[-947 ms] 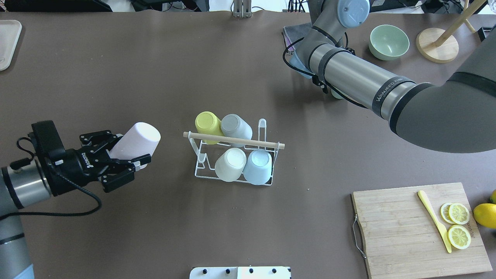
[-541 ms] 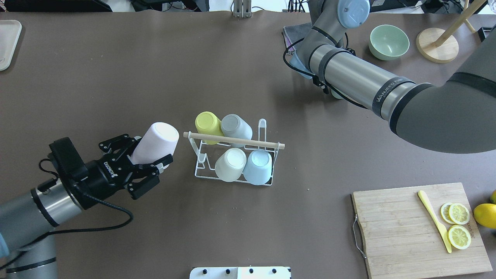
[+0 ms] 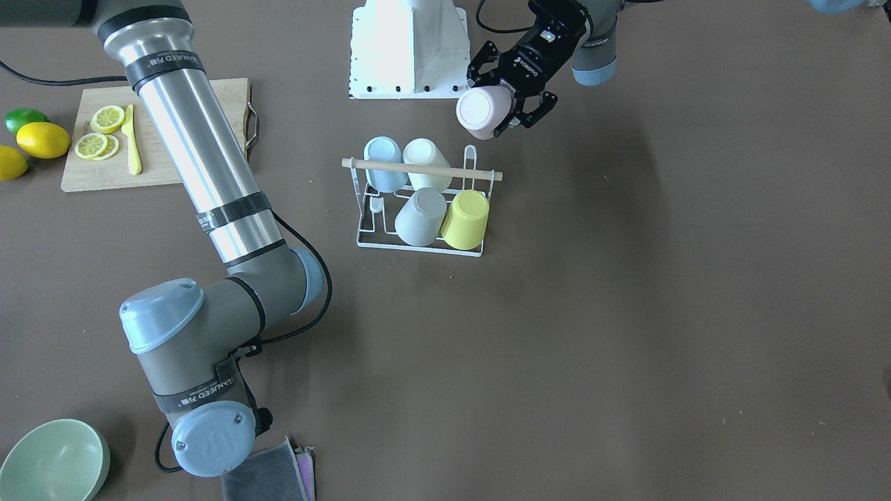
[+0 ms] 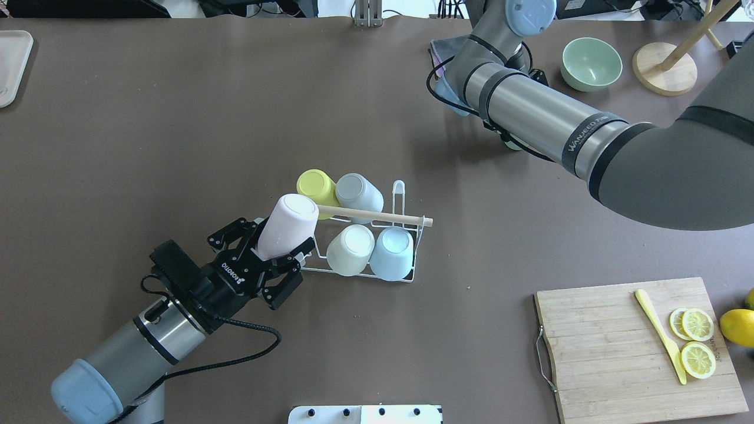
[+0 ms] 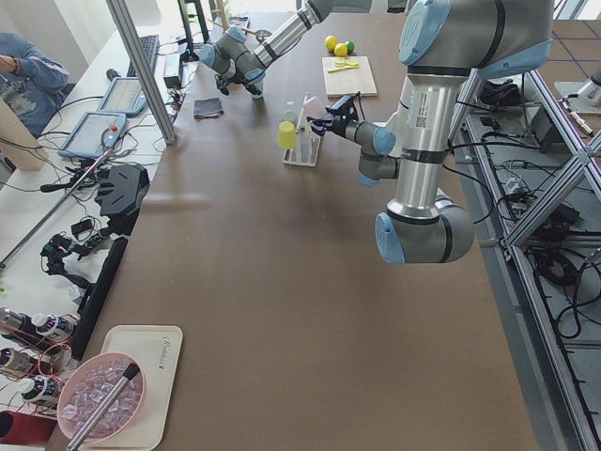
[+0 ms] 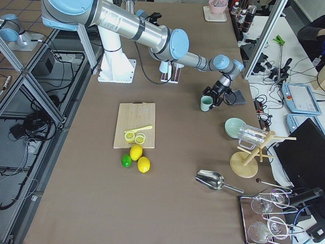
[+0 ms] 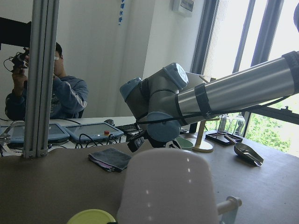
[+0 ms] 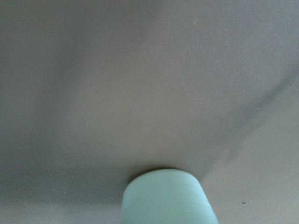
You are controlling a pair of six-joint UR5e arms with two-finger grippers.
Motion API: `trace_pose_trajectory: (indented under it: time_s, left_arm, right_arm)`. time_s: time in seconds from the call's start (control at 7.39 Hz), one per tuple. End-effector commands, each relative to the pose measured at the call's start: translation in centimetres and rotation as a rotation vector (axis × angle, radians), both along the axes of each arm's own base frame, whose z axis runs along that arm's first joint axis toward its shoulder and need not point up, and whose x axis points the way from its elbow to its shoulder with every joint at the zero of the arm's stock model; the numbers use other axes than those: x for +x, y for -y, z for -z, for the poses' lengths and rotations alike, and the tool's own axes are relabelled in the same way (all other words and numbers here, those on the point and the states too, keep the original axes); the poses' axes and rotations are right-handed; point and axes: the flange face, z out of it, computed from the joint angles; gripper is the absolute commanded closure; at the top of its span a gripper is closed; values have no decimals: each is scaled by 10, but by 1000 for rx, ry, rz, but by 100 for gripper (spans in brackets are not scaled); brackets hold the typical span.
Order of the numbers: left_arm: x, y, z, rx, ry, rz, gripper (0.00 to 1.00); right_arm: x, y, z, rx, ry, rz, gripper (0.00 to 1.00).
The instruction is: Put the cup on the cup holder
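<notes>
Work over the matte brown tabletop [image 4: 177,118]. Aim at the central cup holder [image 4: 383,217]: thin white wire, round wooden rod, four smooth cups already seated. Bring the pink cup [image 4: 287,227], at the holder's 9 o'clock end overhead, base-up and tilted, mouth-first onto the bare prong [image 3: 471,154] at 8 o'clock, clear of the rod. Trust the left end effector [image 4: 277,240], closed on the slick tapered wall. Cannot tell the state of the right end effector [image 6: 213,96].

The pink cup [image 4: 287,227] looks to me like smooth, matt plastic. The rack [image 4: 318,271] is white coated wire, and its rod [image 4: 383,217] is bare pale wood. At the rack's four o'clock in the overhead view, the board [image 4: 612,353] is grained wood. The table [image 4: 177,118] is matt brown, and the right arm [image 4: 530,115] is shiny brushed metal.
</notes>
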Motion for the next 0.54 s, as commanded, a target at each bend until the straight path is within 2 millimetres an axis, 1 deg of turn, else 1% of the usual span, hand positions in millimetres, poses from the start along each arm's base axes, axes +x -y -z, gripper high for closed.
trace_pose_trajectory:
  time_s: [0.0, 0.14, 0.27, 0.41]
  left_arm:
    - [3, 12, 1, -14, 2, 37, 91]
    - [2, 14, 1, -21, -1, 48, 91]
    - [4, 16, 3, -25, -9, 49, 90]
    - [17, 17, 1, -40, -14, 40, 90]
  right_arm:
    - [-3, -3, 0, 20, -7, 41, 24]
    - [-4, -2, 1, 25, -4, 47, 33]
    - [-3, -2, 0, 26, -2, 52, 51]
    - [-3, -2, 1, 30, 7, 69, 73]
